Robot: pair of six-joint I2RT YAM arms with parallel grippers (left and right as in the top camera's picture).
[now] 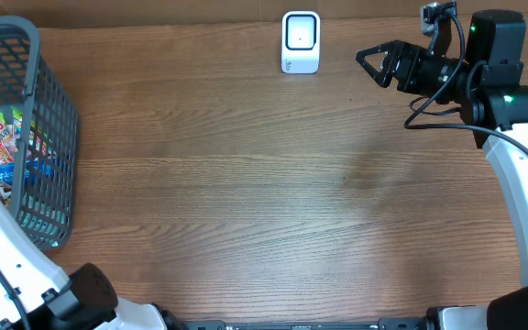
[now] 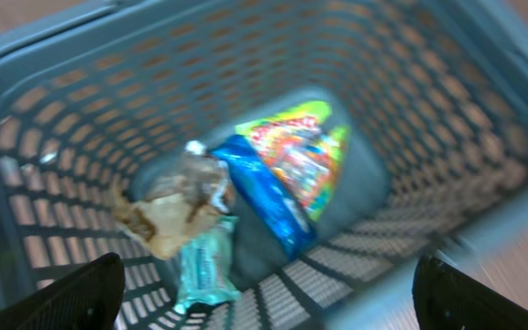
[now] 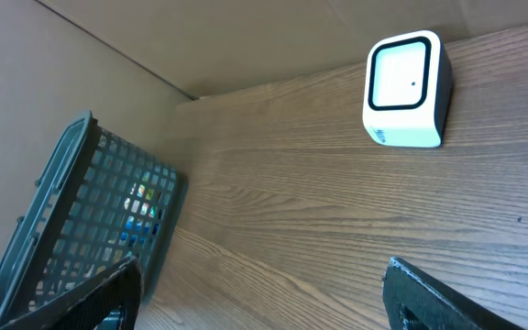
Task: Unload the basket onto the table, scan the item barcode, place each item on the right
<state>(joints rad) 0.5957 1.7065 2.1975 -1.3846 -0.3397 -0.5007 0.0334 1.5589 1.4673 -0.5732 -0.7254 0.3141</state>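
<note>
Two grippers, both spread wide, nothing between fingers. Left gripper (image 2: 273, 298) over basket (image 1: 58, 110) at table (image 1: 246, 183) left edge. On basket floor, touching: teal bar (image 2: 204, 266), brown wrapper (image 2: 163, 215), blue packet (image 2: 264, 197), bright candy bag (image 2: 301, 147). Farther back, right gripper (image 3: 264, 298) above tabletop, near white scanner (image 1: 301, 41) standing at far edge, well apart from basket.

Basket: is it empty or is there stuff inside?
Not empty. The basket holds a few snack packets lying on its bottom, well below the rim.
</note>
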